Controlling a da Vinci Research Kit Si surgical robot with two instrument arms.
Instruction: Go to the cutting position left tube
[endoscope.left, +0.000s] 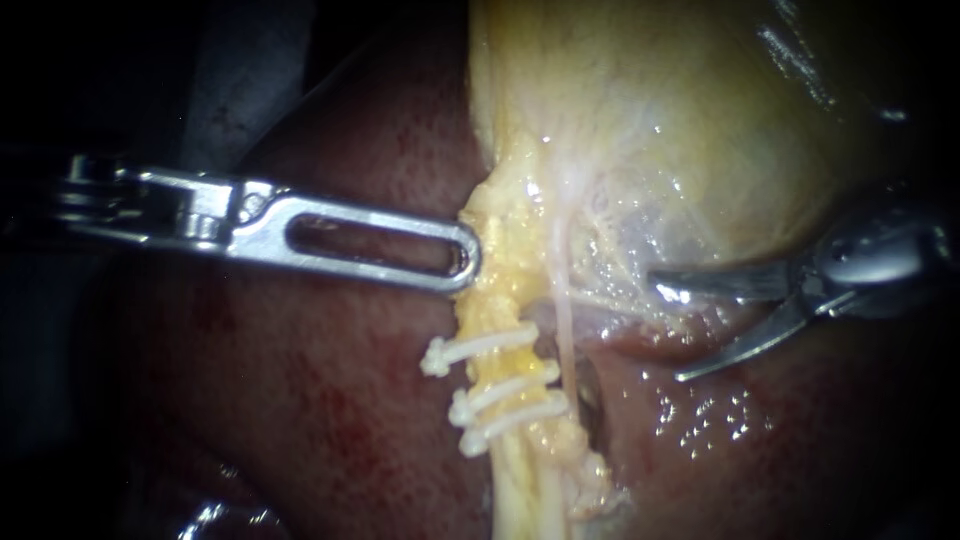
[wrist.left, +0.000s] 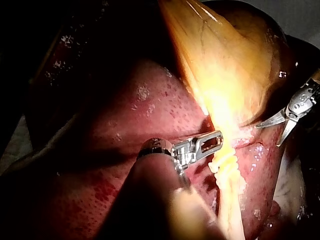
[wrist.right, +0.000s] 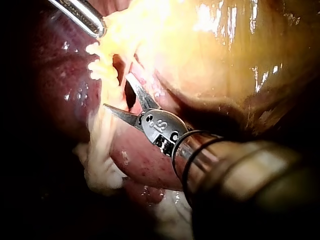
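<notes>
1. Where it descends from the gallbladder (endoscope.left: 700, 120) at the middle of the endoscope view, left tube (endoscope.left: 492, 312): a yellow, fat-coated strand lying on the liver (endoscope.left: 330, 400). Judged soft, wet, slippery and light. It would likely tear under a hard pull, and roll off a blade unless drawn taut.
2. Clips (endoscope.left: 480, 350): three, white, set across the left tube, with one above and two close together below. The bare stretch between the upper clip and the lower pair looks like the place for the cut. Blades should take the tube squarely there, clear of the plastic.
3. Pale strand (endoscope.left: 563, 320): thin and whitish, just beside the left tube on the right instrument's side. Judged fragile. It lies between the blades and the target.
4. Right instrument (endoscope.left: 668, 333): curved blades, standing apart with nothing between them. It is near the strands but not touching them, about level with the upper clip.
5. Left instrument (endoscope.left: 462, 262): slotted tip against the fatty tissue just above the clips. Whether it grips that tissue cannot be told.
</notes>
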